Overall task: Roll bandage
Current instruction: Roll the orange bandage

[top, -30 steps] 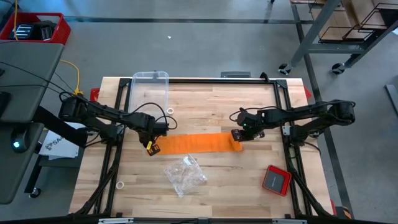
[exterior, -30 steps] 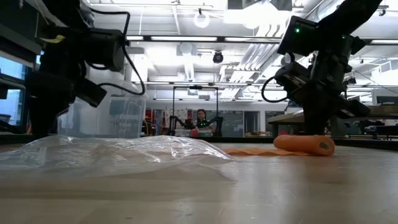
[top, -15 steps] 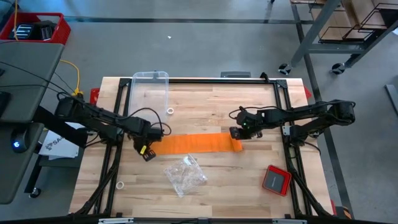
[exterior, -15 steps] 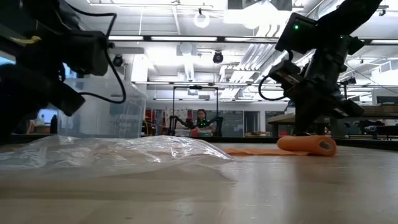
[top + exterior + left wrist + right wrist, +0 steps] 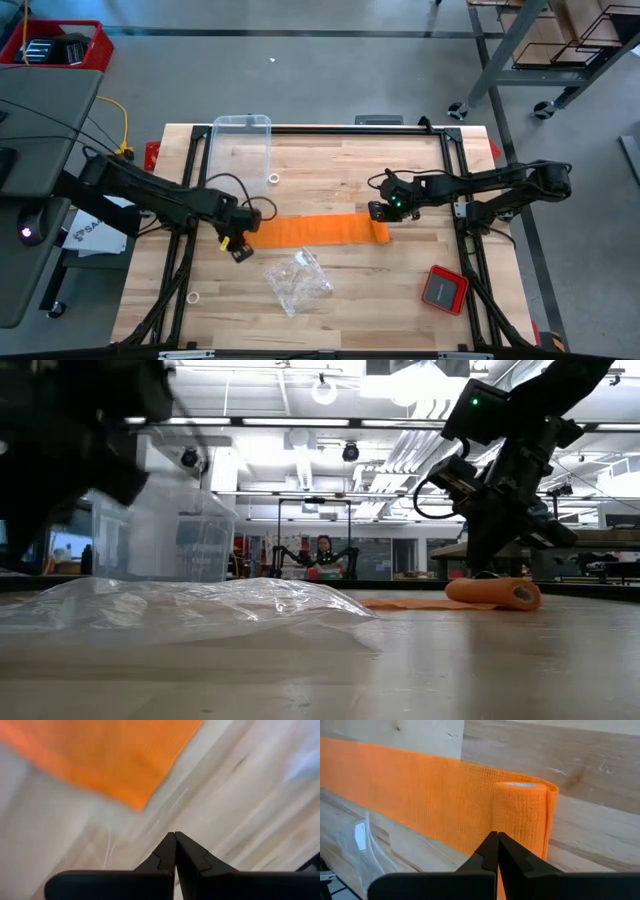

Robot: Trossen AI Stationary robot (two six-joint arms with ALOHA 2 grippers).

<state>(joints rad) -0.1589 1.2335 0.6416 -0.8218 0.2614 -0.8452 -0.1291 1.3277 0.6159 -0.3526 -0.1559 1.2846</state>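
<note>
High view: I see a clear plastic bag [image 5: 297,281] crumpled just near of the bandage [image 5: 315,230], a clear tub [image 5: 241,146] far-left, and a red device [image 5: 444,289] near-right. The bandage lies flat across the table's middle. My left gripper [image 5: 241,251] sits off its left end, the right gripper [image 5: 379,212] at its rolled right end.

Low view: the bag [image 5: 180,605] blocks the strip's left part; the roll [image 5: 492,593] rests on the table under the right gripper.

Wrist views: both grippers' fingers are pressed together, holding nothing; the left [image 5: 175,840] is beside the strip's corner [image 5: 107,755], the right [image 5: 497,839] right before the roll [image 5: 522,815].
</note>
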